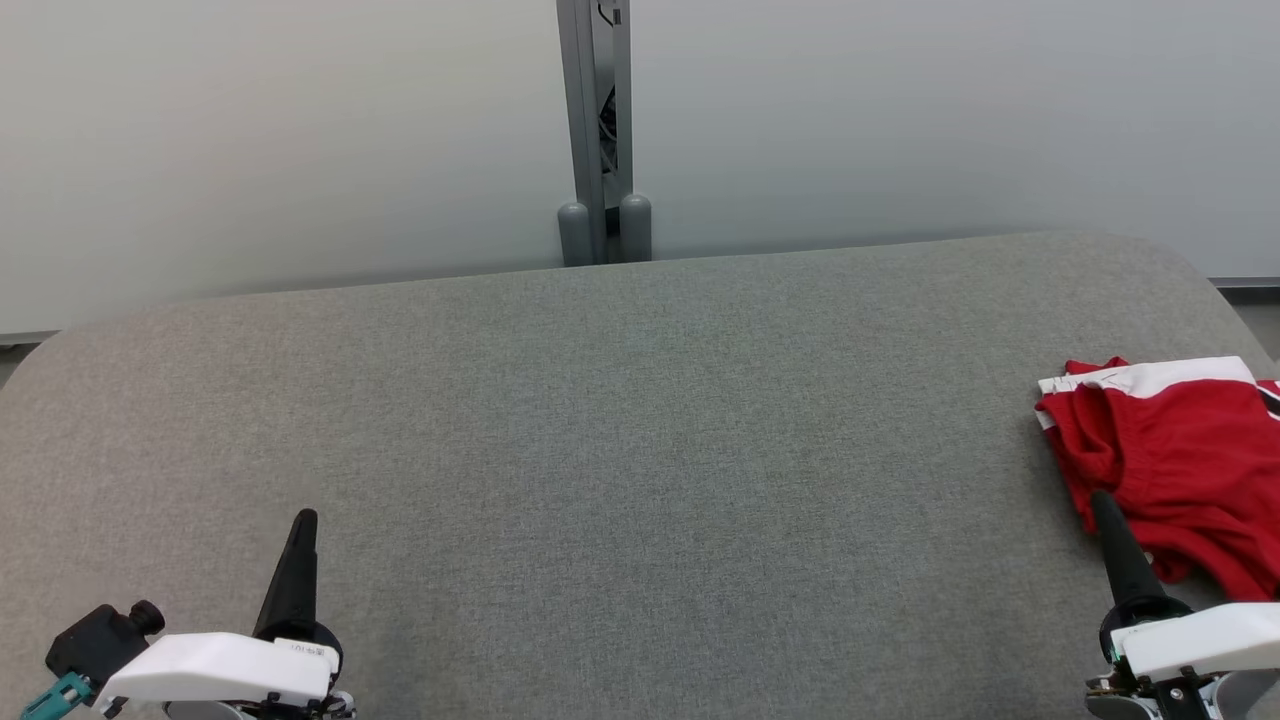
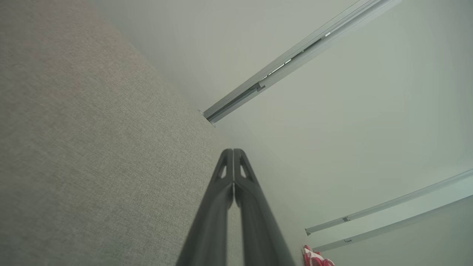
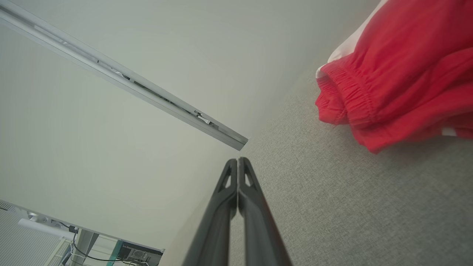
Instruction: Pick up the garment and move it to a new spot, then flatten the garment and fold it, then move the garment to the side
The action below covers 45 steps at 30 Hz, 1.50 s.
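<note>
The garment (image 1: 1185,460) is a crumpled red piece with white trim and an elastic waistband, lying at the right edge of the grey fabric table (image 1: 620,450). It also appears in the right wrist view as the garment (image 3: 402,74) at upper right, and as a small red patch (image 2: 316,257) in the left wrist view. My right gripper (image 1: 1102,500) is shut and empty, its tip just in front of the garment's near-left edge. At the lower left my left gripper (image 1: 303,520) is shut, holding nothing. Both wrist views show the fingers pressed together, left gripper (image 2: 233,151), right gripper (image 3: 237,160).
A pale wall runs behind the table, with a grey vertical post (image 1: 598,130) at its middle. The table's far corners are rounded. Some equipment with cables (image 3: 129,253) shows off the table in the right wrist view.
</note>
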{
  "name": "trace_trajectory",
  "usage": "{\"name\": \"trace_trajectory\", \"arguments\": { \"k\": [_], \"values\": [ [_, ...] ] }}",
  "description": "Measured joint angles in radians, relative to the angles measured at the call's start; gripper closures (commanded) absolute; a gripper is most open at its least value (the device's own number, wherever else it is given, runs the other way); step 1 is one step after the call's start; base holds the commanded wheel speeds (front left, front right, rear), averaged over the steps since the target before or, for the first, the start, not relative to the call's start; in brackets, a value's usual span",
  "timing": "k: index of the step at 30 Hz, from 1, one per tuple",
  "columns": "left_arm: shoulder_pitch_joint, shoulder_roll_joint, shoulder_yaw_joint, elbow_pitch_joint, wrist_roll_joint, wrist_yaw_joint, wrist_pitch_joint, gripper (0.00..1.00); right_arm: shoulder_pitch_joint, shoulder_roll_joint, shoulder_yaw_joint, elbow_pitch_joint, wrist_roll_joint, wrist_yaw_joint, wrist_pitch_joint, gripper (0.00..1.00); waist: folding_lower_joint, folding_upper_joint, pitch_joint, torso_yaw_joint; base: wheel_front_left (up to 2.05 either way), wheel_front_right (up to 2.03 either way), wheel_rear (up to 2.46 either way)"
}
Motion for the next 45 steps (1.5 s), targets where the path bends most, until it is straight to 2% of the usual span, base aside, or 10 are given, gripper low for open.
{"name": "trace_trajectory", "arguments": {
  "k": [45],
  "values": [
    [-0.056, -0.092, 0.099, 0.044, -0.304, -0.105, 0.067, 1.0, -0.06, -0.003, -0.065, 0.04, 0.404, 0.0, 0.095, 1.0, 0.0, 0.0, 0.019, 0.009, 0.0, 0.0, 0.0]
  ]
}}
